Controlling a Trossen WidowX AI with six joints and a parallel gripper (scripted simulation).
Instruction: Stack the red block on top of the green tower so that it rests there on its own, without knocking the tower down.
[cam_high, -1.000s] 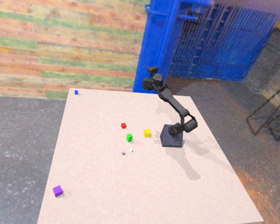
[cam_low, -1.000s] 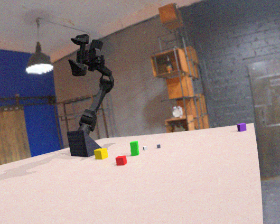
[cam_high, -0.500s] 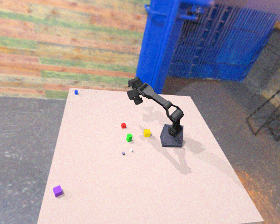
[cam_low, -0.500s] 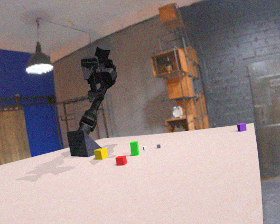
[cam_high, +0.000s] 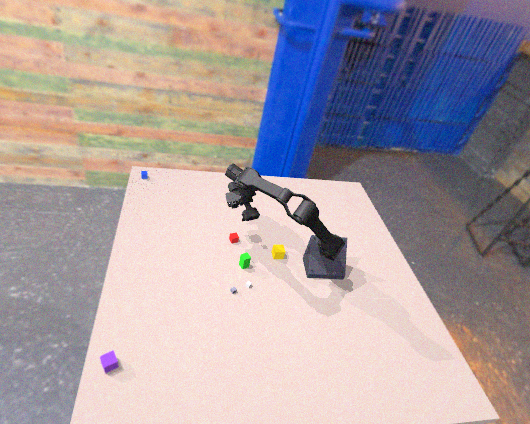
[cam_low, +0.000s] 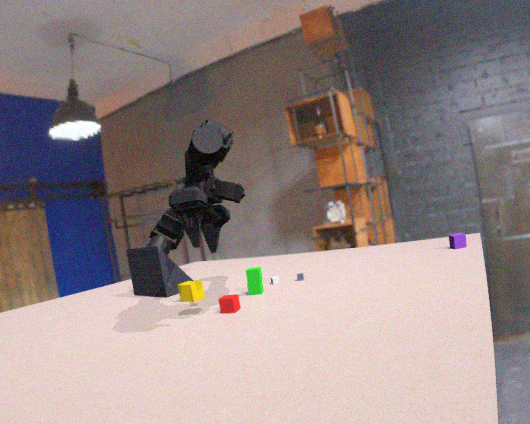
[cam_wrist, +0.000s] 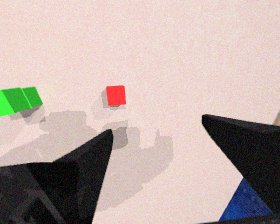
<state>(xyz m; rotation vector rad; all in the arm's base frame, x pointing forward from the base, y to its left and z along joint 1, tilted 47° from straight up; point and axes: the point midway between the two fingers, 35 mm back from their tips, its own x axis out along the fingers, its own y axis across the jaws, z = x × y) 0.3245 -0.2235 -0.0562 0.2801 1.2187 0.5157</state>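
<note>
Two tiny cubes (cam_high: 241, 287), yellow block (cam_high: 278, 251) flank green tower (cam_high: 244, 260); colours blurry.

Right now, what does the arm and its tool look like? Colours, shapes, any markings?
The arm is matte black throughout, with slim links and round joint housings on a dark grey block base. The tool has two black, wedge-shaped fingers tapering to points. No cables or markings are visible.

The arm (cam_high: 280, 195) extends from its base (cam_high: 325, 260), the upper link rising from the base and the forearm reaching outward from the elbow. The wrist is pitched downward, so the gripper (cam_high: 245, 212) points toward the surface below and hangs above it. Its jaws stand fully apart with nothing between the fingers.
</note>
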